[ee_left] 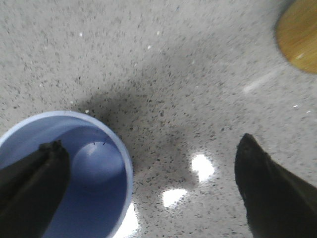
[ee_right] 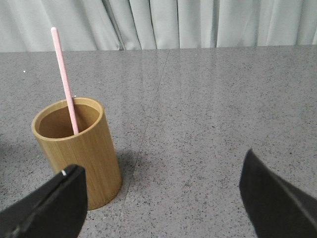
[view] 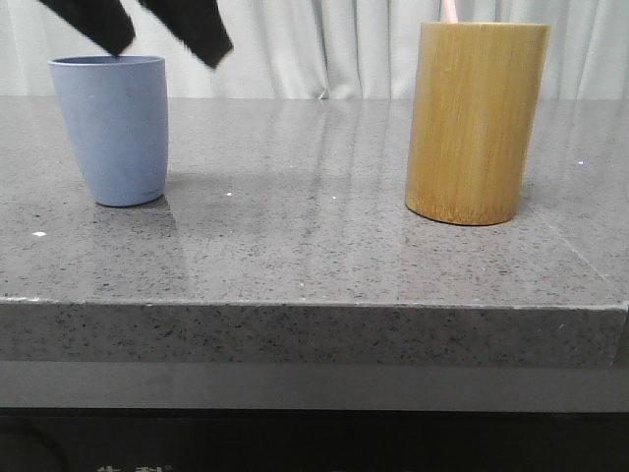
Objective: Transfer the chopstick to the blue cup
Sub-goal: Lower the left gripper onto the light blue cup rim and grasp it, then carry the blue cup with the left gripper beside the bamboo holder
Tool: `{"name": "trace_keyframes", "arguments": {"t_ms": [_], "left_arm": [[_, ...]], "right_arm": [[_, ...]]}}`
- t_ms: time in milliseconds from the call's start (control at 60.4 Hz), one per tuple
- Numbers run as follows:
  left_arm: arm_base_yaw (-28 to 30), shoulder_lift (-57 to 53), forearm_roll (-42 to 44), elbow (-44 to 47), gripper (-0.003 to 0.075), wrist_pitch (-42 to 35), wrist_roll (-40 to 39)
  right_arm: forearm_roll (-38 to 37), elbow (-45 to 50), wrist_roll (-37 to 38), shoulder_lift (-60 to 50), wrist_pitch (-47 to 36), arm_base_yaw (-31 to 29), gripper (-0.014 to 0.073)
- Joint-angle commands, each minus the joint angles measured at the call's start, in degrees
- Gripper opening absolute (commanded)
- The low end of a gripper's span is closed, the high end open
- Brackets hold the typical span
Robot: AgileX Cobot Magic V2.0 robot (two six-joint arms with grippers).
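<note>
While the chopstick (ee_right: 65, 82) stands near-upright in the bamboo holder (ee_right: 79, 148) — frame right — the right gripper (ee_right: 158, 198), fingers spread, sits nearer; left gripper (ee_left: 143, 183) spread too.

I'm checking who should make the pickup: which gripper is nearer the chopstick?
Right. The right gripper hangs open beside the bamboo holder where the chopstick stands. The left gripper hangs open above the blue cup, across the table.

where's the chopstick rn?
The chopstick stands leaning inside the bamboo holder, on the table's right side in the front view, well apart from the blue cup on the left.
</note>
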Motion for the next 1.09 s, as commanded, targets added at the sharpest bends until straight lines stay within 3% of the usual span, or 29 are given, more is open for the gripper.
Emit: {"name": "trace_keyframes", "arguments": {"t_ms": [0, 166, 248, 348, 530, 778, 1077], "left_arm": [[-0.5, -0.5, 0.6, -2.2, 0.0662, -1.5, -0.9], [-0.5, 1.9, 0.9, -2.2, 0.0658, -0.8, -1.3], [-0.5, 2.6, 0.9, -2.2, 0.0606, -0.1, -1.3], [-0.5, 2.8, 1.0, -2.2, 0.0421, 0.2, -1.3], [-0.5, 2.8, 1.1, -2.2, -0.002, 0.1, -1.3], [-1.3, 2.8, 1.1, -5.4, -0.0019, 6.1, -1.3], [-10.1, 4.6, 1.1, -14.6, -0.0018, 11.5, -1.3]], "right_arm": [[0.4, -2.2, -0.3, 0.6, -4.2, -0.3, 0.0633], [0.4, -2.2, -0.3, 0.6, -4.2, -0.3, 0.0633], [0.4, -2.2, -0.3, 0.6, -4.2, -0.3, 0.0633], [0.4, -2.2, -0.3, 0.6, -4.2, -0.3, 0.0633], [0.4, -2.2, -0.3, 0.6, -4.2, -0.3, 0.0633], [0.4, -2.2, -0.3, 0.6, -3.8, -0.3, 0.0633], [0.4, -2.2, -0.3, 0.6, -3.5, -0.3, 0.0633]]}}
